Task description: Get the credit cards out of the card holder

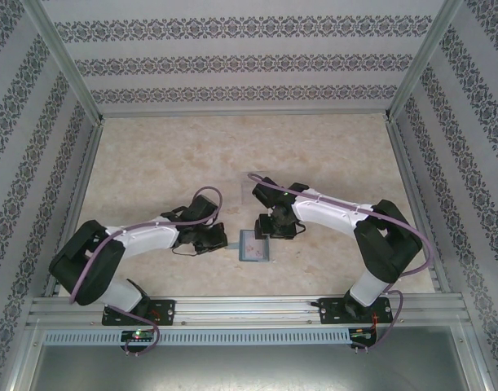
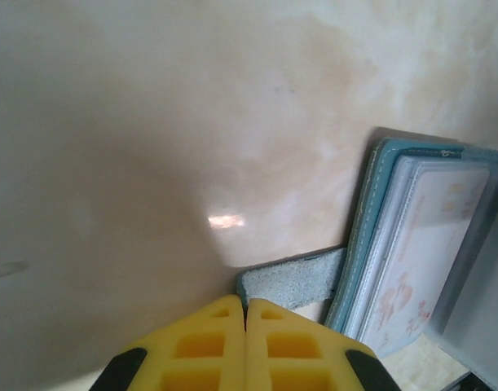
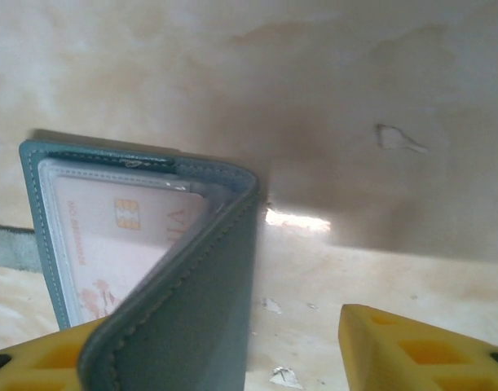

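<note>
No credit cards (image 3: 118, 236) are out yet: a pale one sits pocketed in the card holder (image 1: 254, 246), at 6 o'clock on the table (image 1: 151, 179). Left gripper (image 2: 246, 314), closed, perhaps pins its tab (image 2: 293, 277) at 9 o'clock; right gripper (image 3: 224, 342) straddles the raised cover (image 3: 200, 277), jaws apart.
</note>
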Available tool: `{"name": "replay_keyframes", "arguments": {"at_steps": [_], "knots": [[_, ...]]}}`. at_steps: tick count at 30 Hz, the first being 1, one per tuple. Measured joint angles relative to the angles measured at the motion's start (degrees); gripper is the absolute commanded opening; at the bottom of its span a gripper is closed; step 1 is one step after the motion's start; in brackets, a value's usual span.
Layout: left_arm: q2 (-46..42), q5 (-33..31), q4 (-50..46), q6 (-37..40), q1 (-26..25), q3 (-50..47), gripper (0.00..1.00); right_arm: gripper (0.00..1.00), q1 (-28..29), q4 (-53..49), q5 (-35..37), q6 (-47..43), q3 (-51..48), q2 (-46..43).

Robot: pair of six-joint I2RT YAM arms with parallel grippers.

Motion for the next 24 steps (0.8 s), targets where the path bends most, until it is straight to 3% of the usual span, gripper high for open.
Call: {"name": "replay_keyframes", "arguments": {"at_steps": [3,8,11,15,24], "knots": [[-3.0,-1.4,-0.5,-0.5,0.8,-1.4,0.08,0.45,0.0,2.1,-1.4,-0.1,0.0,0.0],[-7.5,-3.6,-3.3,-0.9,1.2,-1.8,0.33,0.44,0.0,5.0,-3.7,0.0,0.0,0.0],[-9.5,-4.3,-6.0,-1.0,1.2,-0.9,0.38,0.44,0.0,6.1,-4.7,0.0,0.0,0.0],[-10.2,-4.2,-8.3,-1.0,1.2,2.8,0.35,0.44,0.0,6.7,-5.1,0.0,0.0,0.0],[-3.0,0.0,-6.7,-0.9,-2.0,11.2,0.14,0.43,-0.8,7.2,-5.5,0.0,-2.2,-2.0]]}}
